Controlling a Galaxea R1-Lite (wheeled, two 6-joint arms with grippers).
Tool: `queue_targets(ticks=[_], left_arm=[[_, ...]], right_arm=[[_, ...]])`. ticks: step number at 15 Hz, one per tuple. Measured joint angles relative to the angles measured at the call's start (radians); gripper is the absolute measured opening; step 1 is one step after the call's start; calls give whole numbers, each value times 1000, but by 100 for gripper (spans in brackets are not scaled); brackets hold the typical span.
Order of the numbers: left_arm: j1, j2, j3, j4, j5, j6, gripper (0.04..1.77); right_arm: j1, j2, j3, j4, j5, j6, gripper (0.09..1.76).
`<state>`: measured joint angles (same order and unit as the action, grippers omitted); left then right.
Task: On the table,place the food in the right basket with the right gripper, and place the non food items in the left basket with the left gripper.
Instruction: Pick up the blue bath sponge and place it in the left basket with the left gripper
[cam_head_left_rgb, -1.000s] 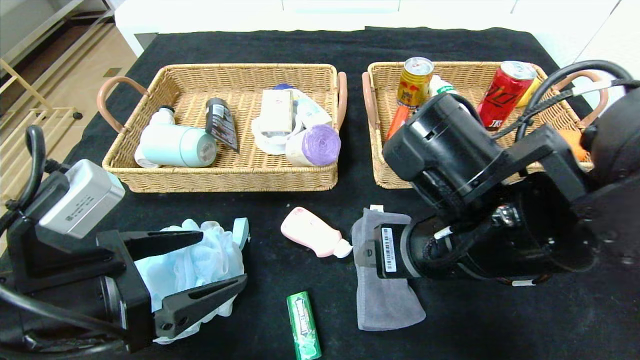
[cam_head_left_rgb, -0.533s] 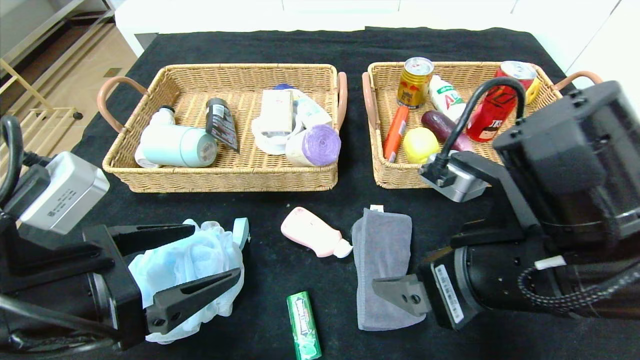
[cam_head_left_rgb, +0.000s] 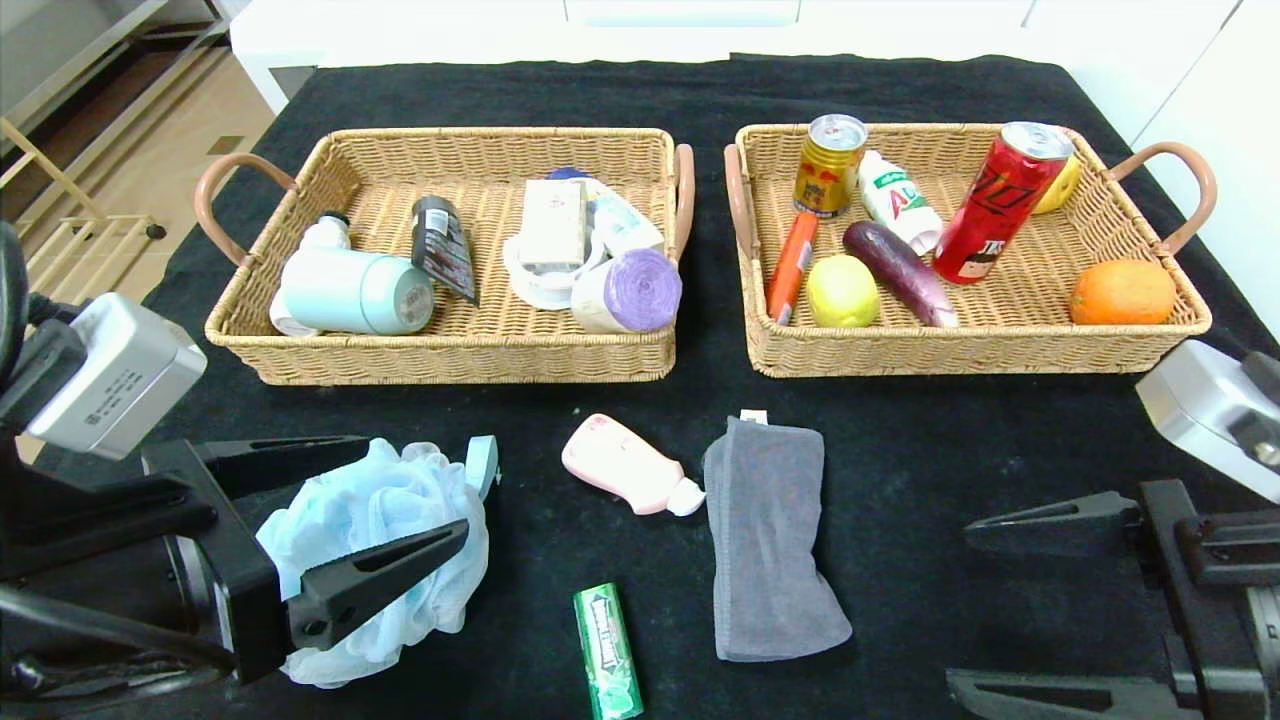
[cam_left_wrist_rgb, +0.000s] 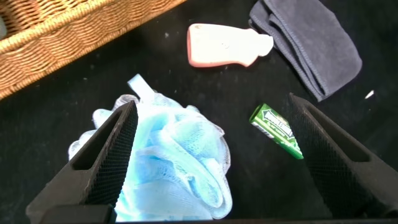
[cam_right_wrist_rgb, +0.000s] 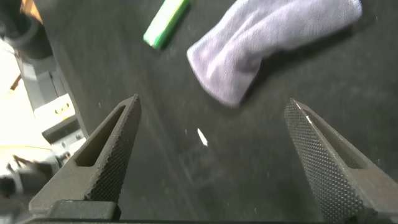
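Note:
My left gripper (cam_head_left_rgb: 415, 485) is open, its jaws on either side of the light-blue bath pouf (cam_head_left_rgb: 370, 520) on the table (cam_head_left_rgb: 1000, 440). In the left wrist view the pouf (cam_left_wrist_rgb: 168, 162) lies against one finger. The pink bottle (cam_head_left_rgb: 625, 477), grey towel (cam_head_left_rgb: 768, 535) and green gum pack (cam_head_left_rgb: 607, 650) lie on the cloth. The lemon (cam_head_left_rgb: 842, 290) and orange sausage (cam_head_left_rgb: 790, 262) lie in the right basket (cam_head_left_rgb: 960, 350). The purple-ended bag roll (cam_head_left_rgb: 630, 290) lies in the left basket (cam_head_left_rgb: 450, 365). My right gripper (cam_head_left_rgb: 960, 600) is open and empty at the near right.
The left basket also holds a mint flask (cam_head_left_rgb: 350, 290) and small packs. The right basket also holds an eggplant (cam_head_left_rgb: 900, 272), an orange (cam_head_left_rgb: 1122, 292), two cans (cam_head_left_rgb: 1000, 205) and a white bottle (cam_head_left_rgb: 895, 200).
My right arm has drawn back from over the right basket to the near right corner, uncovering the lemon and the other food there. My left gripper has stayed around the pouf, shifting slightly.

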<state>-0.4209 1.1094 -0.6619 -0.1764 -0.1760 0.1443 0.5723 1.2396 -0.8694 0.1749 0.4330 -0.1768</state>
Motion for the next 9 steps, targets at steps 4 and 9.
queue_targets(ticks=[4, 9], left_arm=[[-89, -14, -1, 0, 134, 0, 172], [-135, -40, -5, 2, 241, -2, 172]], right_arm=[[-27, -62, 182, -321, 23, -7, 169], [-74, -76, 379, -555, 49, -9, 170]])
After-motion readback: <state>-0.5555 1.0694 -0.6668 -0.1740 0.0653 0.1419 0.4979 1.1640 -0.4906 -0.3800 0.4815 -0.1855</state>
